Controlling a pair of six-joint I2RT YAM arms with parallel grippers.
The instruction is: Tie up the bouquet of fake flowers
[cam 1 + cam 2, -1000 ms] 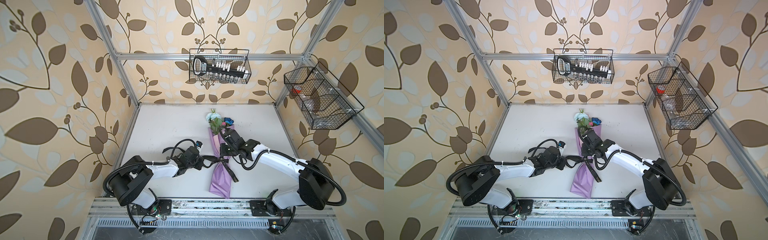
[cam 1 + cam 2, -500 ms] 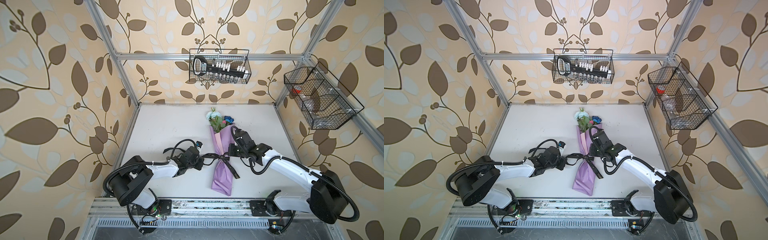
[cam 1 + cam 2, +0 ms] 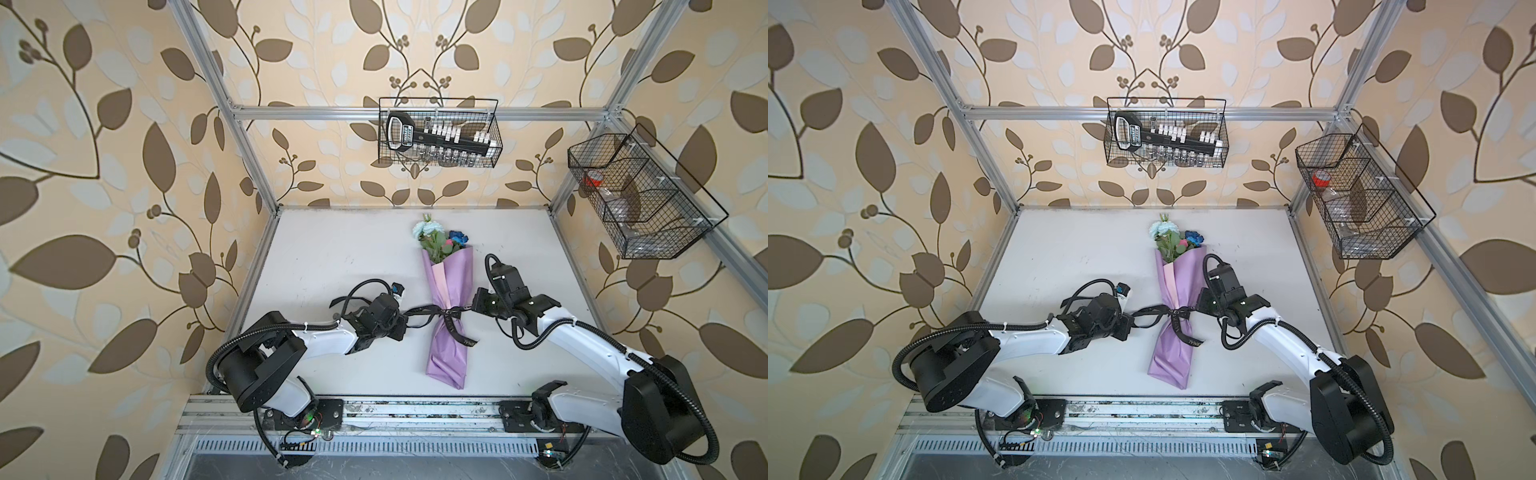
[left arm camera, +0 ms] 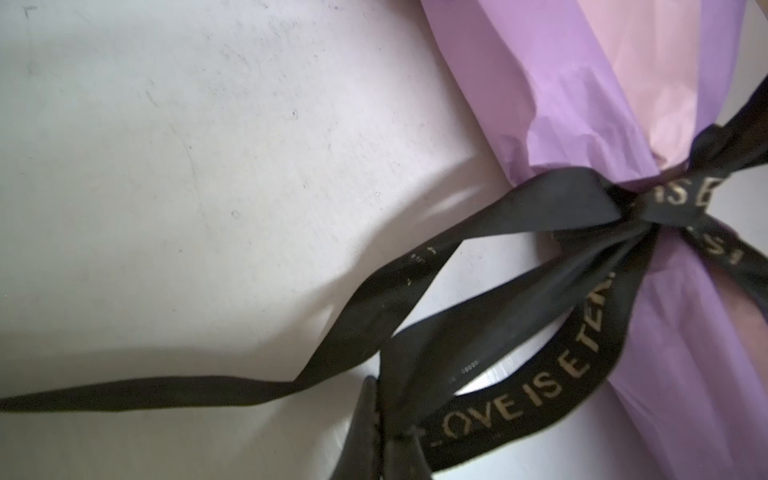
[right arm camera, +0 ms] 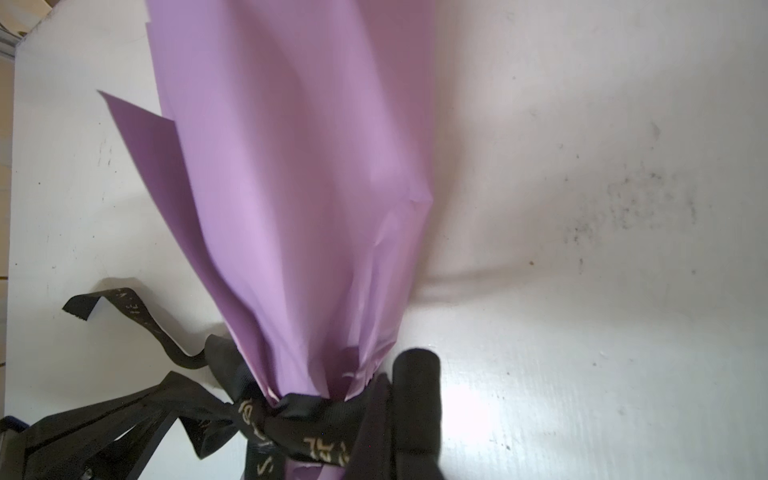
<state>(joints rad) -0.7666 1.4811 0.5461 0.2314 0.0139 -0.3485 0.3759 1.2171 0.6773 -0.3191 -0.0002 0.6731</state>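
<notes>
Bouquet (image 3: pixel 448 291) lying flat mid-table in both top views, blooms toward the back wall: pale blue-white, pink and dark blue heads with green leaves poke out of a lilac paper cone with a pink inner sheet. A black ribbon (image 3: pixel 445 316) cinches its waist in a bow, and one lettered tail trails over the lower paper. The left gripper (image 3: pixel 404 321) sits just left of the wrap and the right gripper (image 3: pixel 474 308) just right. Each is closed on a ribbon strand, pulled straight out from the knot. The table (image 3: pixel 332 257) is bare all round. The wrap's foot stops short of the front rail, and the side posts are partly hidden by both arms.

The left wrist view adds what the top views cannot: fingertips (image 4: pixel 365 424) pinched tight on a loop reading "LOVE IS ETER" in gold, with a loose strand running off across the table.

The right wrist view shows the paper flaring away from the knot and a cut tail curled beside it. One black finger (image 5: pixel 415 395) presses the strand at the wrap's edge, jaws together.
</notes>
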